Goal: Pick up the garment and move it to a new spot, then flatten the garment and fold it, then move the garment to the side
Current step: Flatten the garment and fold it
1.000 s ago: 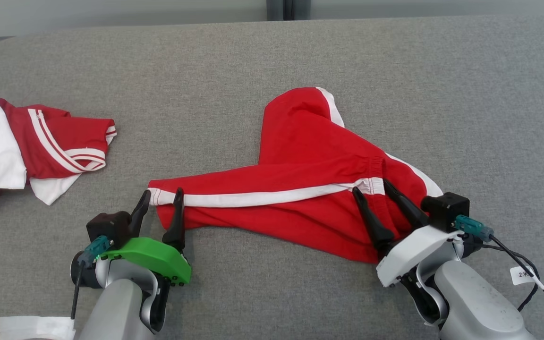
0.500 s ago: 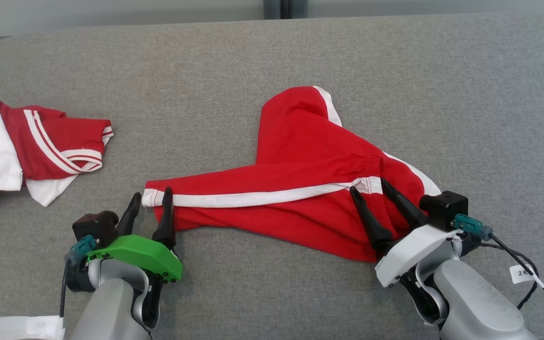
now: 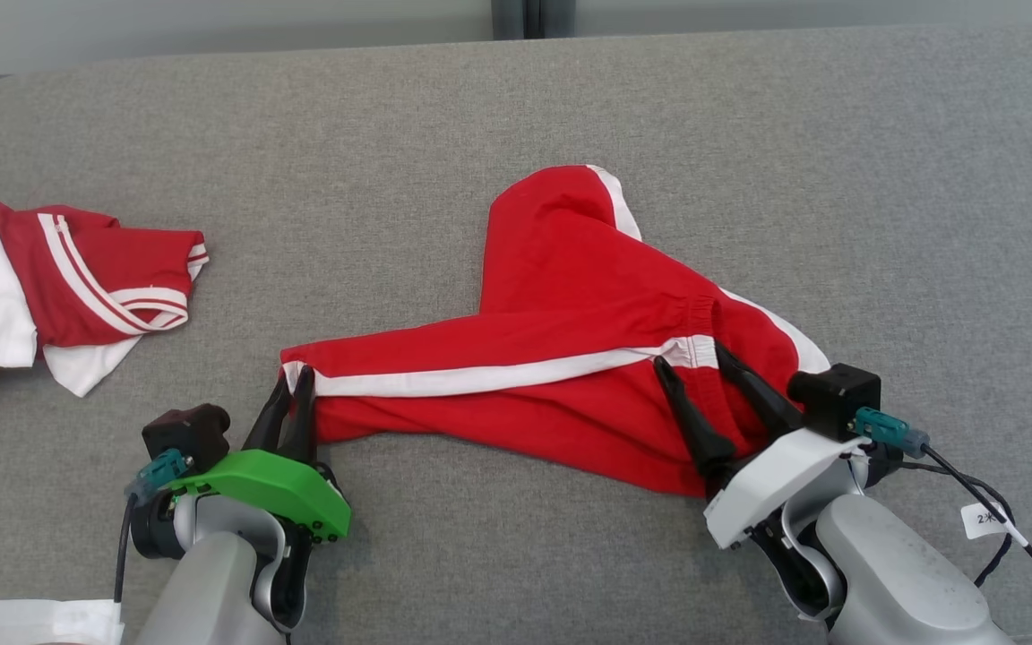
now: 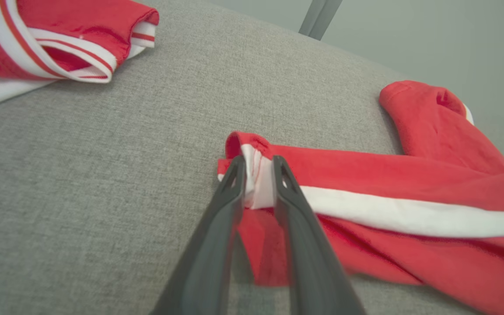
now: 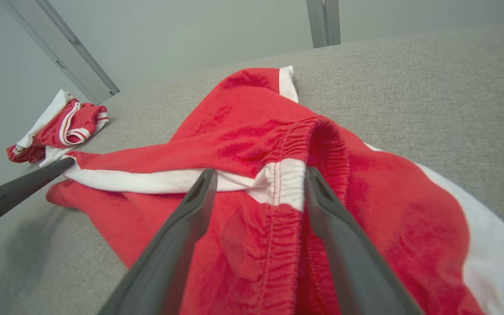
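The garment (image 3: 570, 358) is a pair of red trousers with a white side stripe, lying crumpled on the grey table (image 3: 301, 134). My left gripper (image 3: 294, 378) is shut on the cuff end of one leg; the left wrist view shows its fingers (image 4: 234, 188) pinching the white stripe of the garment (image 4: 387, 183). My right gripper (image 3: 691, 356) rests open on the waistband. In the right wrist view the right gripper (image 5: 260, 172) has one finger on each side of the white band on the garment (image 5: 252, 131).
A second red and white piece of clothing (image 3: 77, 278) lies bunched at the table's left edge, apart from the trousers. A white object (image 3: 41, 618) sits at the lower left, and a cable with a tag (image 3: 991, 520) trails from my right wrist.
My left gripper has closed from wide open onto the trouser cuff. The right gripper has stayed open on the waistband. The camera has shifted slightly.
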{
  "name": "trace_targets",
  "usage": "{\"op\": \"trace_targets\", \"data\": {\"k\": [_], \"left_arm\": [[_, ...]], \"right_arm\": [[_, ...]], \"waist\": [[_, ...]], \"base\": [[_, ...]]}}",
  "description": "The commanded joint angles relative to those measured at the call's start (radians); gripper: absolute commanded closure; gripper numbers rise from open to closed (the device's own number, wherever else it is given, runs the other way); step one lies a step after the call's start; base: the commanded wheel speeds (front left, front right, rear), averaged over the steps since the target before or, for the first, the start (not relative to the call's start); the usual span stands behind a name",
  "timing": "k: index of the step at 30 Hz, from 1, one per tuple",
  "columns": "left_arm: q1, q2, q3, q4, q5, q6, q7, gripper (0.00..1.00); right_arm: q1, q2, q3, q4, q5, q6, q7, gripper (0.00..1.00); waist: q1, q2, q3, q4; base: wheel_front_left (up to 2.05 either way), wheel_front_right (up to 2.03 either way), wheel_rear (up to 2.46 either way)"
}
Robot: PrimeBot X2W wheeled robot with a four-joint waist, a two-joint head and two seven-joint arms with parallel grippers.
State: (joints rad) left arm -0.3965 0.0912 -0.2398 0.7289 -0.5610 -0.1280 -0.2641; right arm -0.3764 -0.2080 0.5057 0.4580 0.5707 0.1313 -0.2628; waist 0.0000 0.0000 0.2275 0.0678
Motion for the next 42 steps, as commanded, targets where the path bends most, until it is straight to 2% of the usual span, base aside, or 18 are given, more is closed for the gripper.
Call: {"op": "trace_targets", "data": {"k": [1, 4, 7, 8, 9, 11, 20, 25, 29, 35, 42], "left_arm": [[-0.013, 0.010, -0.003, 0.003, -0.003, -0.004, 0.000, 0.72], [-0.020, 0.012, -0.019, 0.012, -0.021, -0.004, 0.000, 0.74], [-0.030, 0.016, -0.036, 0.020, -0.030, -0.004, 0.000, 1.00], [-0.033, 0.017, -0.038, 0.020, -0.033, -0.004, 0.000, 1.00], [-0.035, 0.018, -0.039, 0.020, -0.034, -0.004, 0.000, 1.00], [-0.038, 0.020, -0.044, 0.015, -0.038, -0.004, 0.000, 1.00], [0.004, 0.035, -0.065, 0.003, -0.050, -0.004, 0.000, 1.00], [0.026, 0.044, -0.072, -0.032, -0.041, -0.004, 0.000, 1.00], [0.005, 0.073, -0.102, -0.064, -0.042, -0.004, 0.000, 1.00], [-0.106, 0.137, -0.153, -0.116, -0.050, -0.004, 0.000, 1.00], [-0.387, 0.218, -0.231, -0.093, -0.048, -0.003, 0.000, 1.00]], "right_arm": [[-0.006, -0.004, 0.002, 0.003, 0.008, -0.001, -0.003, 0.00], [-0.016, -0.006, 0.005, 0.010, 0.012, -0.001, -0.003, 0.00], [-0.026, -0.001, 0.005, 0.028, 0.013, -0.001, -0.003, 0.00], [-0.031, -0.001, 0.007, 0.032, 0.011, -0.001, -0.003, 0.00], [-0.035, 0.002, 0.005, 0.033, 0.013, -0.001, -0.003, 0.39], [-0.045, 0.005, -0.001, 0.028, 0.008, -0.001, -0.003, 1.00], [-0.009, 0.024, -0.025, 0.047, 0.021, -0.001, -0.003, 1.00], [0.012, 0.032, -0.060, 0.007, 0.013, -0.001, -0.003, 1.00], [0.015, 0.039, -0.090, -0.030, 0.006, -0.001, -0.003, 1.00], [-0.087, 0.006, -0.120, -0.065, -0.005, -0.001, -0.003, 1.00], [-0.346, -0.061, -0.104, -0.020, -0.026, -0.001, -0.003, 1.00]], "waist": [[0.0000, 0.0000, 0.000, 0.000], [0.0000, 0.0000, 0.006, -0.001], [0.0000, 0.0000, 0.014, -0.001], [0.0000, 0.0000, 0.016, -0.002], [0.0000, 0.0000, 0.018, -0.002], [0.0000, 0.0000, 0.020, -0.002], [0.0000, 0.0000, -0.036, 0.000], [0.0000, 0.0000, -0.104, -0.005], [0.0000, 0.0000, -0.171, -0.007], [0.0000, 0.0000, -0.221, -0.013], [0.0000, 0.0000, -0.208, -0.026]], "base": [[0.00, 0.00, 0.00], [0.00, 0.00, 0.00], [0.00, 0.00, 0.00], [0.00, 0.00, 0.00], [0.00, 0.00, 0.00], [0.00, 0.00, 0.00], [0.00, 0.00, 0.00], [0.00, 0.00, 0.00], [0.00, 0.00, 0.00], [0.00, 0.00, 0.00], [0.00, 0.00, 0.00]]}}
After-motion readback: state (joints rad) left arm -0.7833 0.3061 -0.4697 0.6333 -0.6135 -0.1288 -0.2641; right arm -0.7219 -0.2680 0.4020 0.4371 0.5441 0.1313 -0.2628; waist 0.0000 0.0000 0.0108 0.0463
